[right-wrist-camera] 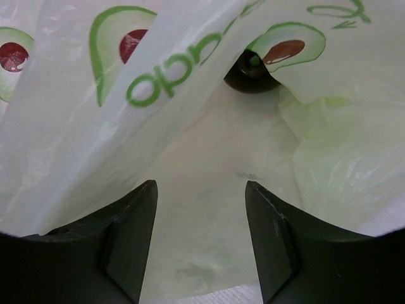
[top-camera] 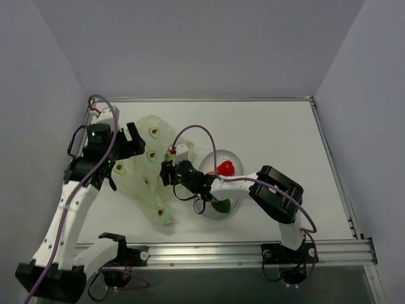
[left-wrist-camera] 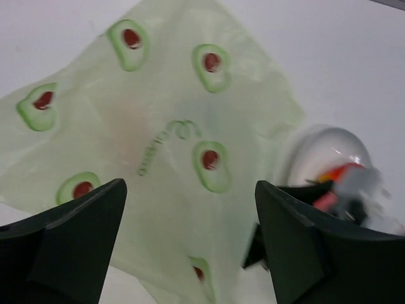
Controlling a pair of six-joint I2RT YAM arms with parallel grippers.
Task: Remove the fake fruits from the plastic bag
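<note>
The plastic bag (top-camera: 150, 166) lies left of centre, pale green with avocado prints. My right gripper (top-camera: 166, 172) is at its right-hand mouth. In the right wrist view the open fingers (right-wrist-camera: 199, 190) reach into the bag (right-wrist-camera: 95, 126), holding nothing, and a dark purple-black ball (right-wrist-camera: 250, 73) sits deeper inside under a fold. My left gripper (top-camera: 130, 144) is by the bag's upper left edge. In its own view it is wide open (left-wrist-camera: 190, 187) above the bag (left-wrist-camera: 171, 133). A red fruit (top-camera: 226, 168) and a green fruit (top-camera: 221, 206) lie in the clear dish (top-camera: 235, 190).
The clear dish stands just right of the bag and also shows in the left wrist view (left-wrist-camera: 329, 149) with the red fruit (left-wrist-camera: 338, 172). The right arm's forearm (top-camera: 278, 193) crosses over the dish. Grey walls close the table at the back and sides.
</note>
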